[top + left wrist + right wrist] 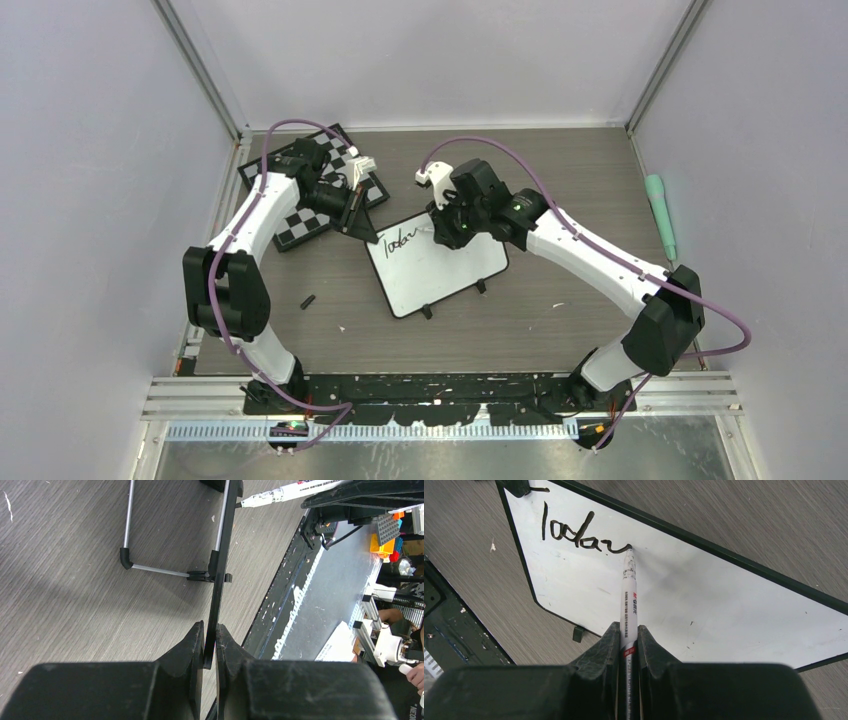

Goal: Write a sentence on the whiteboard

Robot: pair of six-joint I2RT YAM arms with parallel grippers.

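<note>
"What was on the left?"

"A checkered game board (300, 226) sat at the back left of the table (560, 170). Just beside it, the left claw (210, 630) was pinched shut on the thin black edge of the whiteboard (440, 272), at its far left corner."

"Where was the whiteboard?"

"In the middle of the table, turned a bit. The words (574, 532) were only a start, something like 'Toda'. The marker (628, 597) touched the end of that line. The right claw (628, 630) was squeezed tight around it."

"How should the writing go?"

"Slow and light, I think. The left claw should hold the whiteboard firm so it cannot slide. The marker should go to the right and leave room for a second line."

"What was hard to see?"

"From above, the right claw hid most of the marker. The left claw's view showed the whiteboard only edge-on, so I could not tell if it lay flat. Far right lay a green stick (660, 215). I could not tell what it was."
</note>
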